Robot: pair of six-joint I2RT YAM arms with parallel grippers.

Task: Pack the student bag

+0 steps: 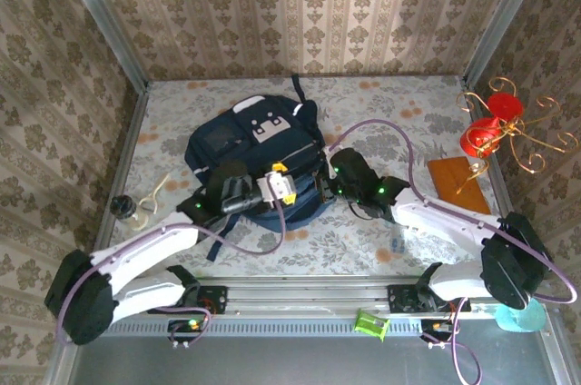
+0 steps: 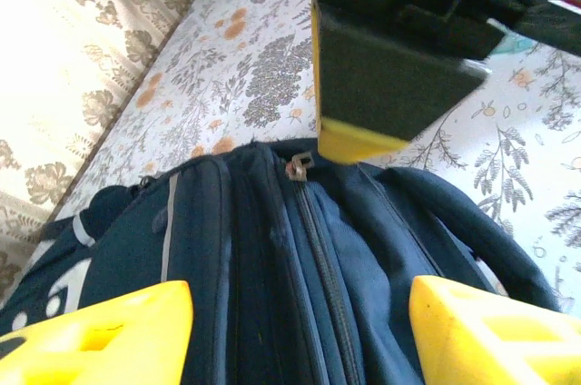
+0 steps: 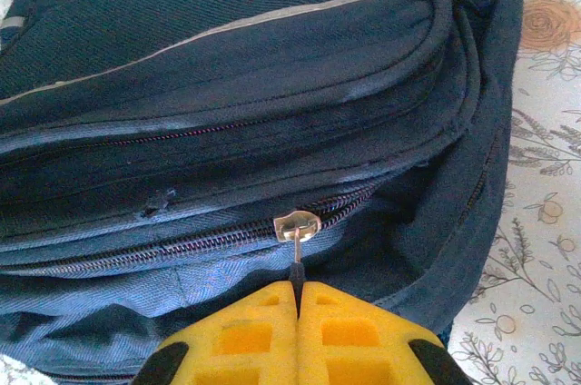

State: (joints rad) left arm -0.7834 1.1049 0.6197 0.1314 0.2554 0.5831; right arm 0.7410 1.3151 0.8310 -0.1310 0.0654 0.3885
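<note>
Right gripper point(image 3: 298, 290): fingers pressed together, pinching zip pull point(image 3: 296, 226) of student bag point(image 3: 227, 67) | Left gripper point(image 2: 300, 312): fingers spread wide, poised above bag

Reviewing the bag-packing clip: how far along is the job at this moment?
Early. Done: the student bag lies flat on the table, with both arms at it. In hand: the right gripper is shut on the zip pull, while the left gripper hovers open over the bag. The zip looks closed. Left: opening it, loading items such as the orange flat item, probably, and closing.
</note>
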